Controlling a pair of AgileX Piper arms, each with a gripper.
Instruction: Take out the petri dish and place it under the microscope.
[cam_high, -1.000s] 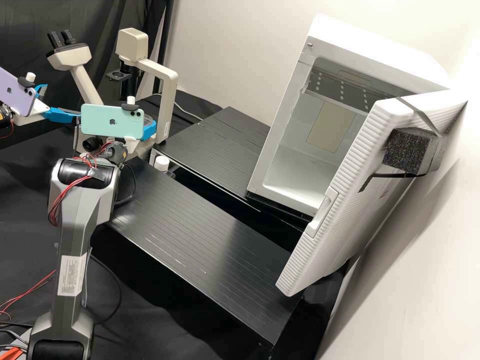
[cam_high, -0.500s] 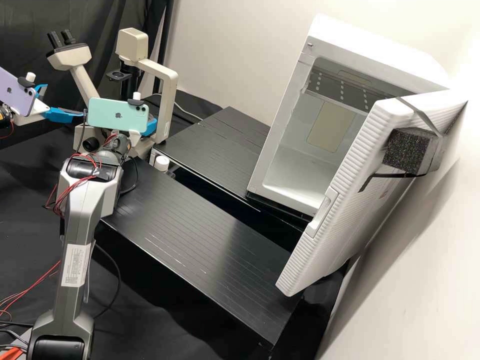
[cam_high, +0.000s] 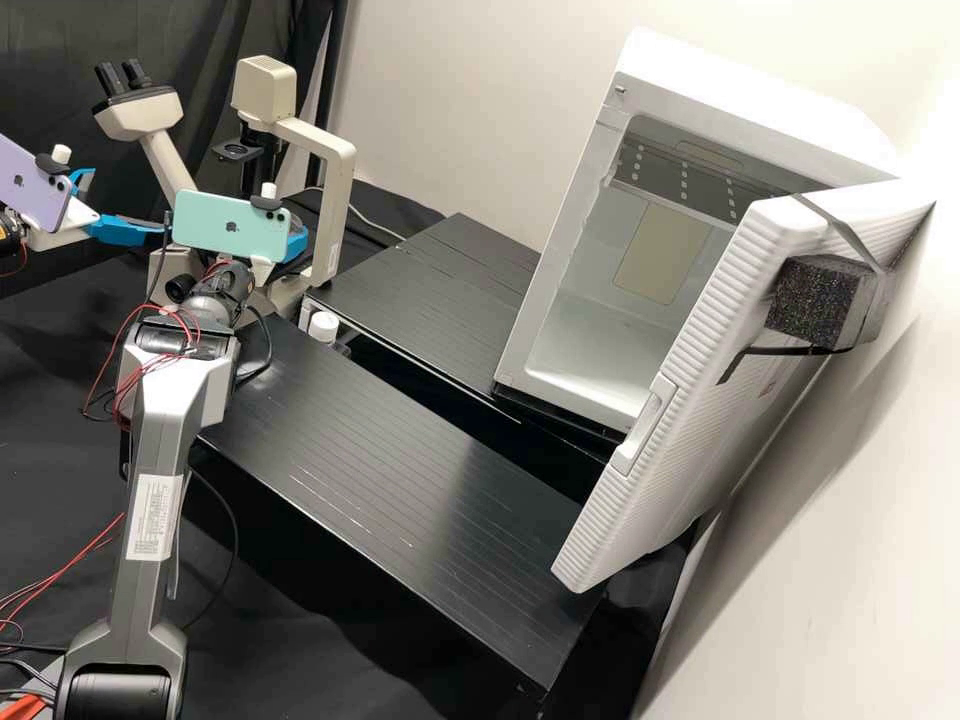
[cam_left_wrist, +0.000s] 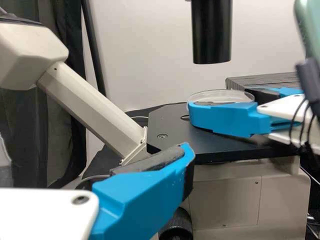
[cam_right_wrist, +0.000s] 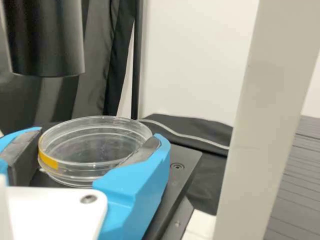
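Observation:
In the high view my right gripper, partly behind a teal phone, is at the microscope. The right wrist view has the right gripper shut on the clear petri dish, a finger on each side. Seen from the left wrist, the dish is level, over or on the black stage, near the black cylinder; contact I cannot tell. Left of it, my left gripper stands open and empty; one finger of this left gripper shows close up before the stage.
The microscope's eyepiece head rises at the back left, its upright beside the right gripper. Black platforms extend toward the open white incubator, whose door is swung out. A white-capped item stands between.
Over the last second the right arm has shifted slightly right and up in the high view, then a touch back left, with its phone. The left arm has kept still.

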